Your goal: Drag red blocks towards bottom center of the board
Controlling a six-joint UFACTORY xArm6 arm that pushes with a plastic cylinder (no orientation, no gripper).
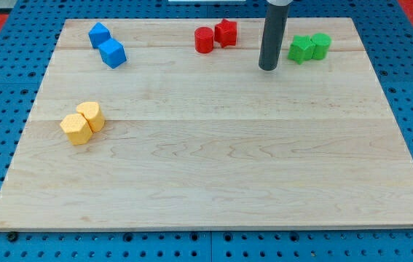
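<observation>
Two red blocks sit touching near the view's top centre: a red cylinder (204, 40) and, to its right, a red star-like block (226, 33). My tip (267, 68) rests on the wooden board (213, 167), to the right of and slightly below the red blocks, apart from them. The rod rises out of the view's top. My tip stands between the red pair and the green pair.
Two green blocks (301, 49) (320, 45) sit touching right of my tip. Two blue blocks (100, 34) (112, 53) lie at the top left. Two yellow blocks (76, 129) (91, 115) lie at the left. Blue pegboard surrounds the board.
</observation>
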